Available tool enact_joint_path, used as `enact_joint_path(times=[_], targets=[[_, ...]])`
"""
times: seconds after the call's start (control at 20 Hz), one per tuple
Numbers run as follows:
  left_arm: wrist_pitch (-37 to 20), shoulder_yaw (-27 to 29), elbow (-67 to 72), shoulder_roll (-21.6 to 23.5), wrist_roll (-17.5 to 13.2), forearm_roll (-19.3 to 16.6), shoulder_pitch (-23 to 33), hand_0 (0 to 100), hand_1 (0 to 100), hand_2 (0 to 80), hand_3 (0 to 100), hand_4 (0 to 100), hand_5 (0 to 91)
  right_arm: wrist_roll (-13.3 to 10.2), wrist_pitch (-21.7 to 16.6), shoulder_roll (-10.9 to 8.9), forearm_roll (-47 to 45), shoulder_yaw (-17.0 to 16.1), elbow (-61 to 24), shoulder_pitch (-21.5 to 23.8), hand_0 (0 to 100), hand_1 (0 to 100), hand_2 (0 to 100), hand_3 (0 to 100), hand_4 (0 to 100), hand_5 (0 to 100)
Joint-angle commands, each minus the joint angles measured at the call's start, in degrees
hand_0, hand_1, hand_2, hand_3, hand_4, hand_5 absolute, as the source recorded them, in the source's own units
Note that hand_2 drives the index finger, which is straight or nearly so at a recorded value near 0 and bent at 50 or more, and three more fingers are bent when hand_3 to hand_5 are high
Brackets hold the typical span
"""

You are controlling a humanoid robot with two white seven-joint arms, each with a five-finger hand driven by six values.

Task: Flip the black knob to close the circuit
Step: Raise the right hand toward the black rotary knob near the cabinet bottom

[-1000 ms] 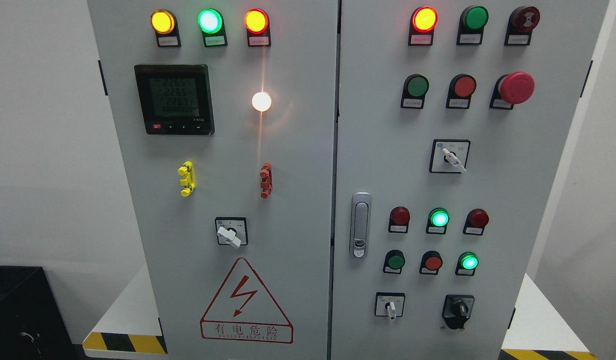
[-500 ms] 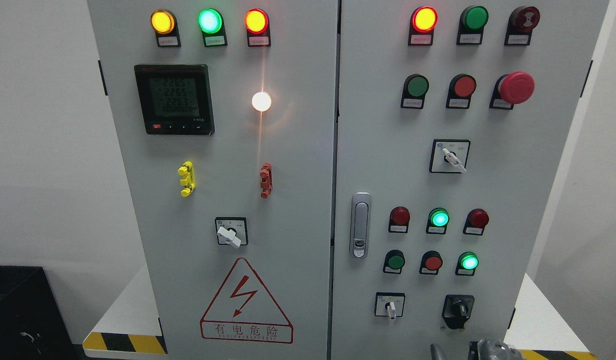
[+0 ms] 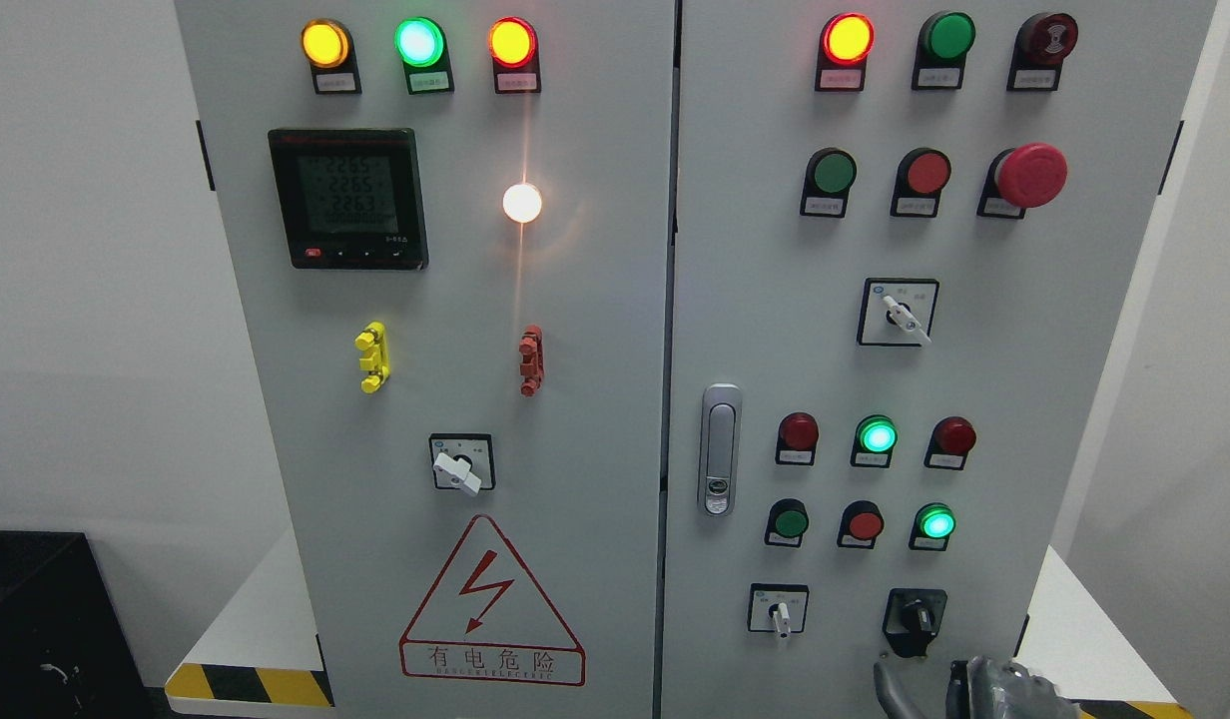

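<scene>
Black knob, low on cabinet's right door, grip near upright. Right hand just below, slightly right, not touching; finger state cannot be told. Left hand absent.

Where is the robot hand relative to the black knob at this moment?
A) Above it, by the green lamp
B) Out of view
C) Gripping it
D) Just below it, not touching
D: the right robot hand shows at the bottom edge, just under the black knob, with a gap between them.
</scene>
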Motion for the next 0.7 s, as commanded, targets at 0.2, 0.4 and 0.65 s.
enact_joint_path(times=[0.2,0.4,0.65], targets=[[0.00,0.00,-1.67,0.07,-0.02,0.00,1.32,12,56,0.0,0,0,0.0,0.12,0.13,0.18,0.04,-1.79,3.51,-2.73,0,0,97,100,97,96],[0.00,0.00,-1.67,0.07,-0.02,0.00,1.32,12,56,0.0,0,0,0.0,0.64,0.22,0.18,0.04,-1.87,3.87,-2.82,0,0,97,100,97,96],[0.00,0.00,-1.67,0.07,-0.02,0.00,1.32,12,56,0.0,0,0,0.0,0.64,0.22,0.18,0.04,-2.75,3.87,-3.17,0,0,97,100,97,96]])
